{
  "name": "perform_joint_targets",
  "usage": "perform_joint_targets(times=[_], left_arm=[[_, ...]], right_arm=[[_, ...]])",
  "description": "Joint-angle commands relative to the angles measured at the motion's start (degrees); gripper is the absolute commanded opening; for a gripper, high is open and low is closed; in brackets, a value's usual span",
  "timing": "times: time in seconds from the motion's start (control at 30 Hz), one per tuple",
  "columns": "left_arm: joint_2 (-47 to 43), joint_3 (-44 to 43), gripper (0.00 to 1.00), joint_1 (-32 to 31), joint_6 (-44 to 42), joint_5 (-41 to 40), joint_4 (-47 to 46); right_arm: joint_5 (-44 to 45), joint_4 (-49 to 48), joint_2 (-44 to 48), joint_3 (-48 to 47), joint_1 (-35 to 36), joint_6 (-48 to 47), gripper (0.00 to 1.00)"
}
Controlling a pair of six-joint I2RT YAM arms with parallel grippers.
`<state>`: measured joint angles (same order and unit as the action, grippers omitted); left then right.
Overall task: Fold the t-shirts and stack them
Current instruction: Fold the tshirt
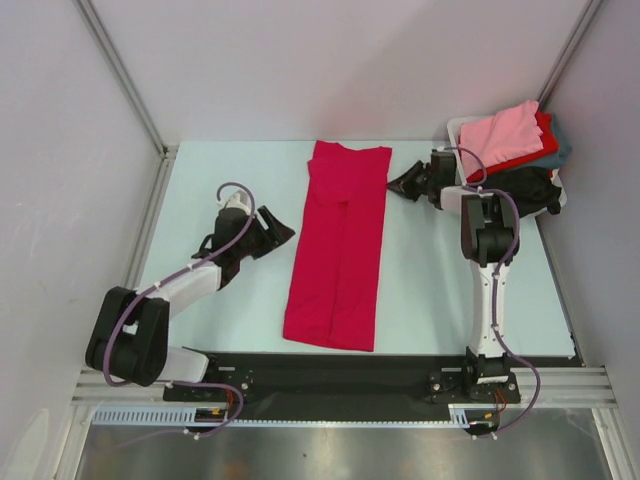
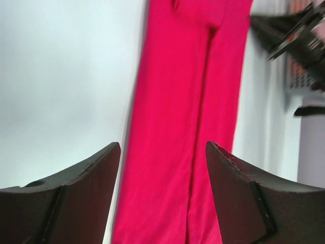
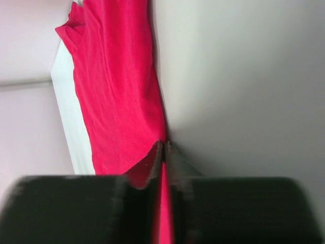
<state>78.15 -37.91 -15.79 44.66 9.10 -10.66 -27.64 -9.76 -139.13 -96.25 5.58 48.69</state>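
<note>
The crimson t-shirt (image 1: 338,250) lies flat on the table (image 1: 230,170) as a long narrow strip, so the step in hand is, I judge, the crosswise fold; the right gripper (image 1: 398,182) sits at the strip's far right edge, its fingers (image 3: 144,165) clamped with a sliver of crimson between them, so it appears to be pinching that edge; the left gripper (image 1: 272,232) is released, jaws spread, with the cloth just ahead of its tips and touching neither finger; to fold well, it should reach forward to the matching far corner and bite through every layer; both should then lift only slightly, draw the far end back level, and let go once the edges meet; the other t-shirts (image 1: 510,140) are heaped in a bin (image 1: 455,128) behind the right gripper.
</note>
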Motion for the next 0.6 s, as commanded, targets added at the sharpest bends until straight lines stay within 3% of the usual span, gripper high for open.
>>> perform_joint_targets(times=[0.0,0.07,0.17,0.33,0.57], left_arm=[[1.1,2.5,0.74,-2.2,-2.5,1.0,-1.9],[1.6,3.8,0.74,-2.7,-2.5,1.2,-1.5],[0.9,6.2,0.74,-3.4,-2.5,1.1,-1.1],[-0.3,8.6,0.73,-4.1,-2.8,0.7,-0.2],[-1.3,12.2,0.70,-5.7,-2.3,0.9,-0.9]], right_arm=[[3.1,-3.3,3.4,3.5,-1.4,-1.9,0.16],[2.5,-0.4,3.4,1.8,-1.5,-3.2,0.34],[3.5,2.3,5.7,2.2,-0.9,-5.7,0.47],[9.8,8.7,8.3,2.0,1.2,-10.2,0.51],[11.8,13.6,2.3,-6.0,0.8,-9.4,0.51]])
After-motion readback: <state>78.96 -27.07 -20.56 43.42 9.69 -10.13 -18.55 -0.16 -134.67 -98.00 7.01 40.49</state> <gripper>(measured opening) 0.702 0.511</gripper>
